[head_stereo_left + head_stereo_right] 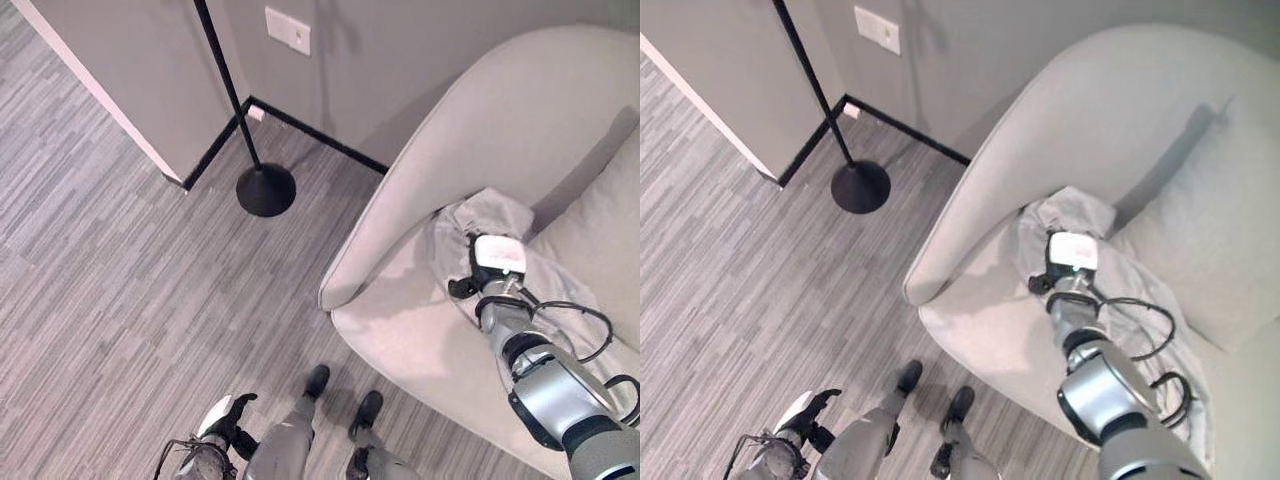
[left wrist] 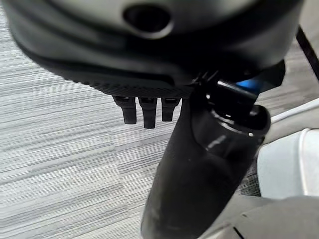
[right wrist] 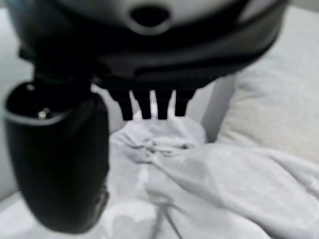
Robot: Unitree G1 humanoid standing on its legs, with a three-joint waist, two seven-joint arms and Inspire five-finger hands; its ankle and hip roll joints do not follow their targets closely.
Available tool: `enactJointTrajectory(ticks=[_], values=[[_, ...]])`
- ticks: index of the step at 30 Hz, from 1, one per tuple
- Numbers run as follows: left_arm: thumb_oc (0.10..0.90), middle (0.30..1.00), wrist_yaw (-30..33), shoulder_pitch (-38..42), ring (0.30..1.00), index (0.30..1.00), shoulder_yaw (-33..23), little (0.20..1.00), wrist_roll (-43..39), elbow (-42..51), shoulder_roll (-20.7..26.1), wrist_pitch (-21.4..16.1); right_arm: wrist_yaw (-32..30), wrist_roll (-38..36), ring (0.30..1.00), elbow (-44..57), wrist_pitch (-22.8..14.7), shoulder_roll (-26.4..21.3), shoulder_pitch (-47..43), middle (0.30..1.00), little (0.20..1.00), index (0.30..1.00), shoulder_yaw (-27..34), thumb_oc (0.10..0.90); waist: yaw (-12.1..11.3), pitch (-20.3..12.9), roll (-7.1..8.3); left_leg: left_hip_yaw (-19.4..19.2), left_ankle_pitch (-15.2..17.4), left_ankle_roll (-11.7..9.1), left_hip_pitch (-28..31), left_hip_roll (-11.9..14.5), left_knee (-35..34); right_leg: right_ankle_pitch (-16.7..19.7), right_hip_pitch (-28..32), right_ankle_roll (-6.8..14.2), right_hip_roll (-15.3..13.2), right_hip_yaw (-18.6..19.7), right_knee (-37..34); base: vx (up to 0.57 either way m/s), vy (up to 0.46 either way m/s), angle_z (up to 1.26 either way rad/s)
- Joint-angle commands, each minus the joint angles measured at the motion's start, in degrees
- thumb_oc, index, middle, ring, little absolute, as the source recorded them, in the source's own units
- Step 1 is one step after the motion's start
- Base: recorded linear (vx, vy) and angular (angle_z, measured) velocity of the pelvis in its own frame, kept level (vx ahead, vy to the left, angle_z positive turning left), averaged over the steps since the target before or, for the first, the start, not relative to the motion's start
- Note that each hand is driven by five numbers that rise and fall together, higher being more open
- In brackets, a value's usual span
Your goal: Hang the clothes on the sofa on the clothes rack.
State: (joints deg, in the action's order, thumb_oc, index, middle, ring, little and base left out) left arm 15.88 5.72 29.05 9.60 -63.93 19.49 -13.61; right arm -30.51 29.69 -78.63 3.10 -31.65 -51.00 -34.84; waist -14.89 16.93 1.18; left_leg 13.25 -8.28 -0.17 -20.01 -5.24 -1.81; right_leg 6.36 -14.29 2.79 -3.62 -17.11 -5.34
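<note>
Right hand (image 1: 492, 262) over garment (image 1: 1140, 290) on sofa (image 1: 480, 120) — fingers straight

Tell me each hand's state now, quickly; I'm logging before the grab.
Left hand: open, holding nothing, low over the floor.
Right hand: open, fingers straight above the grey garment on the sofa.

Grey striped floor (image 1: 110, 300), black skirting (image 1: 320, 135) along grey wall (image 1: 400, 70), white wall plate (image 1: 288, 30) above.
</note>
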Motion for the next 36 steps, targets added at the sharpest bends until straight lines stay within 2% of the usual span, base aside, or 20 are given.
enactJointTrajectory(ticks=[1, 11, 14, 15, 17, 18, 19, 20, 22, 26, 30, 32, 34, 36], values=[[0.800, 0.900, 4.73, 2.33, 0.900, 0.900, 2.35, 0.900, 1.76, 1.00, 2.51, -2.23, -5.44, -4.63, 0.900, -2.36, 0.59, -7.34, -6.67, 0.900, 0.900, 0.900, -1.46, 0.800, -0.79, -1.35, -1.41, 0.03, 2.37, -3.72, -0.78, 6.46, -2.84, -3.80, 2.25, 5.05, -3.11, 0.37, 0.51, 0.00, 0.000, 0.00], [0.800, 0.900, 7.60, 4.71, 0.900, 0.900, 6.84, 0.900, 5.20, 3.42, 3.68, -2.54, -5.60, -9.45, 0.900, -5.21, -0.93, -10.16, -11.19, 0.900, 0.900, 0.900, -2.11, 0.800, -0.93, 1.26, -3.75, 0.94, 1.26, -4.53, -4.57, 5.99, -3.19, -3.55, -1.26, 5.19, -3.37, 0.49, 0.41, 0.03, -0.005, 0.02], [0.800, 0.900, 9.77, 4.93, 0.900, 0.900, 8.50, 0.900, 7.45, 7.39, 5.42, -2.82, -5.07, -9.50, 0.900, -6.10, -1.04, -12.05, -13.42, 0.900, 0.900, 0.900, -4.24, 0.800, -1.31, 3.71, -5.73, 2.10, 0.35, -4.91, -7.82, 5.37, -3.19, -3.38, -4.09, 5.17, -3.43, 0.48, 0.43, 0.01, -0.030, 0.12], [0.800, 0.900, 10.15, 4.73, 0.900, 0.900, 10.08, 0.900, 9.40, 9.82, 6.89, -2.75, -3.38, -10.13, 0.900, -8.07, -1.09, -12.67, -14.74, 0.900, 0.900, 0.900, -4.64, 0.800, -1.65, 4.77, -7.07, 2.74, -0.07, -4.95, -9.69, 4.88, -3.19, -3.09, -5.71, 5.21, -3.42, 0.56, 0.49, -0.02, -0.006, 0.13], [0.800, 0.900, 10.72, 4.48, 0.900, 0.900, 10.46, 0.900, 10.56, 11.41, 7.59, -2.63, -2.68, -9.93, 0.900, -8.45, -0.99, -13.69, -15.25, 0.900, 0.900, 0.900, -5.42, 0.800, -1.94, 5.07, -7.96, 3.02, -0.30, -4.97, -10.95, 4.49, -3.19, -3.04, -6.80, 5.28, -3.50, 0.46, 0.53, -0.02, 0.012, 0.10], [0.800, 0.900, 10.92, 3.99, 0.900, 0.900, 9.77, 0.900, 11.29, 11.56, 7.93, -2.42, -1.13, -9.27, 0.726, -8.67, -0.97, -13.73, -15.12, 0.726, 0.726, 0.726, -5.92, 0.684, -1.93, 5.34, -8.45, 3.11, -0.40, -4.98, -11.67, 4.22, -3.19, -3.08, -7.47, 5.29, -3.43, 0.55, 0.50, -0.01, 0.015, 0.03], [0.800, 0.900, 10.71, 4.03, 0.900, 0.900, 9.48, 0.900, 11.38, 10.90, 7.95, -2.14, 0.86, -9.93, 0.300, -9.34, -1.13, -12.95, -14.95, 0.300, 0.300, 0.300, -5.86, 0.400, -1.92, 5.37, -8.58, 3.01, -0.56, -5.05, -11.91, 4.07, -3.19, -3.07, -7.61, 5.26, -3.38, 0.52, 0.46, 0.00, 0.011, -0.04], [0.800, 0.900, 10.68, 4.02, 0.900, 0.900, 9.31, 0.900, 11.51, 10.90, 8.05, -2.03, 1.65, -10.69, 0.300, -9.49, -1.32, -12.32, -14.75, 0.300, 0.300, 0.300, -5.63, 0.400, -1.84, 5.28, -8.55, 3.08, -0.54, -5.04, -11.94, 4.09, -3.19, -3.11, -7.63, 5.20, -3.35, 0.60, 0.44, 0.02, -0.030, -0.10], [0.800, 0.900, 10.28, 4.48, 0.900, 0.900, 8.71, 0.900, 11.13, 10.77, 8.31, -1.61, 3.54, -15.63, 0.300, -10.35, -2.10, -8.14, -13.52, 0.300, 0.300, 0.300, -3.13, 0.400, -1.19, 4.86, -8.24, 3.01, -0.17, -5.00, -11.14, 4.20, -3.19, -3.42, -6.93, 4.84, -3.16, 0.66, 0.46, 0.03, -0.035, -0.04], [0.800, 0.900, 9.29, 5.19, 0.900, 0.900, 7.74, 0.900, 9.68, 12.70, 8.30, -1.72, 3.79, -21.68, 0.300, -8.74, -3.74, -4.05, -7.48, 0.300, 0.300, 0.300, 1.69, 0.400, -0.63, 3.28, -7.74, 2.74, 0.66, -5.01, -8.34, 4.29, -3.19, -4.37, -4.06, 4.56, -3.11, 0.01, 0.41, 0.03, -0.043, 0.10], [0.800, 0.900, 9.19, 5.37, 0.900, 0.900, 6.27, 0.900, 9.28, 9.22, 6.01, -0.89, 1.46, -35.04, 0.300, -3.71, -8.08, 3.96, -1.15, 0.300, 0.300, 0.300, 10.94, 0.400, 0.33, 0.06, -6.05, 1.85, 1.72, -5.12, -4.40, 5.27, -3.19, -5.53, 0.03, 4.28, -2.88, -0.06, 0.34, 0.04, -0.022, 0.07], [0.800, 0.900, 10.35, 4.23, 0.900, 0.900, 4.01, 0.900, 9.25, 10.29, 6.08, -0.71, 1.27, -49.00, 0.300, 6.55, -13.50, 10.61, 2.81, 0.300, 0.300, 0.300, 16.93, 0.400, 0.76, -2.90, -4.37, 1.26, 2.46, -5.16, -1.63, 6.14, -3.19, -6.35, 2.88, 3.96, -2.50, -0.47, 0.34, 0.06, -0.033, -0.05], [0.800, 0.900, 10.70, 3.28, 0.900, 0.900, 2.25, 0.900, 8.10, 12.72, 6.68, -0.94, 1.81, -51.98, 0.300, 12.71, -15.10, 12.31, 4.91, 0.300, 0.300, 0.300, 17.28, 0.400, 0.93, -4.13, -3.46, 1.05, 2.65, -5.18, -0.37, 6.51, -3.19, -6.73, 4.19, 3.84, -2.35, -0.70, 0.34, 0.04, -0.020, -0.05], [0.800, 0.900, 11.49, 0.99, 0.900, 0.900, -1.23, 0.900, 5.93, 16.94, 7.61, -1.33, 3.23, -51.75, 0.300, 26.54, -16.84, 11.32, 7.60, 0.300, 0.300, 0.300, 16.00, 0.400, 1.41, -6.99, -1.60, 0.67, 2.78, -5.03, 2.11, 7.10, -3.19, -7.17, 6.72, 3.67, -2.23, -1.16, 0.34, 0.04, -0.018, 0.07]])
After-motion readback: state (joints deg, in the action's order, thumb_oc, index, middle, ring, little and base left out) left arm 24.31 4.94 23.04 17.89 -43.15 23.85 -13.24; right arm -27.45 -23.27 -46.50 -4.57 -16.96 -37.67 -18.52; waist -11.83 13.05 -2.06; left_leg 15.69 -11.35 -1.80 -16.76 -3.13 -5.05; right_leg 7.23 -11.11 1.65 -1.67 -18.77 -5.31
